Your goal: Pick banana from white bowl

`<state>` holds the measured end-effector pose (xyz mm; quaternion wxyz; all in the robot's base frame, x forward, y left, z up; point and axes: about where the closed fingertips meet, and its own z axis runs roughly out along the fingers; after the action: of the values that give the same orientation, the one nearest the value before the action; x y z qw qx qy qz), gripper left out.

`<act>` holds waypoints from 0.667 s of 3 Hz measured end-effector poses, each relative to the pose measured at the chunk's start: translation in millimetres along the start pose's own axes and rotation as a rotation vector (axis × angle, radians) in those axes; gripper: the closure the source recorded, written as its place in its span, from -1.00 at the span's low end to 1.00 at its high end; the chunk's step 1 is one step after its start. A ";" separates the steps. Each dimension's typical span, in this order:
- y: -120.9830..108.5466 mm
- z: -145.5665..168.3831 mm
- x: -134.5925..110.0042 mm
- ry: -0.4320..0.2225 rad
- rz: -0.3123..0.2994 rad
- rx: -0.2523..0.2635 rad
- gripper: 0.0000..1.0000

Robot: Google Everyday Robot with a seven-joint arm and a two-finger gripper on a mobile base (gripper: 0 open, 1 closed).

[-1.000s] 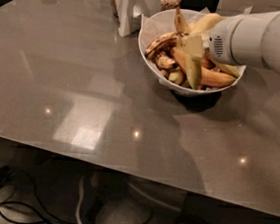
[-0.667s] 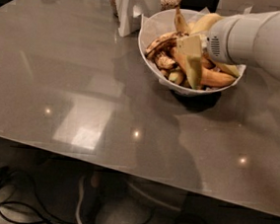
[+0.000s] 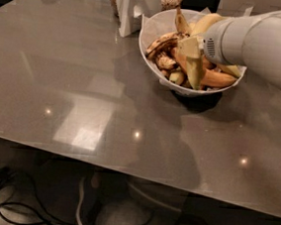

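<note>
One gripper (image 3: 194, 65) stays down in the white bowl (image 3: 153, 28) at far right, barely shifted. Can't tell if it's clenched; the banana (image 3: 207, 22) looks not lifted yet.

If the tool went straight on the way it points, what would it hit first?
Probably the orange-yellow banana lying low in the white bowl; the tool points down into that bowl, just beside it, though depth is unclear.

The arm (image 3: 260, 42) is a thick, smooth white cylinder; its rounded end cap carries a small patch of dark perforations. The gripper (image 3: 193, 69), pale cream-yellow and wedge-shaped, is near the tabletop's (image 3: 84, 79) far edge, toward the right corner.
</note>
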<state>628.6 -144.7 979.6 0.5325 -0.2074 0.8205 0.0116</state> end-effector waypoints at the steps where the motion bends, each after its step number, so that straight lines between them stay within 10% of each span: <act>1: -1.2 9.4 3.9 0.014 0.004 0.007 -0.12; 2: -3.0 14.6 4.4 0.019 0.005 0.017 -0.04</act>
<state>640.8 -145.4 970.0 0.5262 -0.2007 0.8263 0.0038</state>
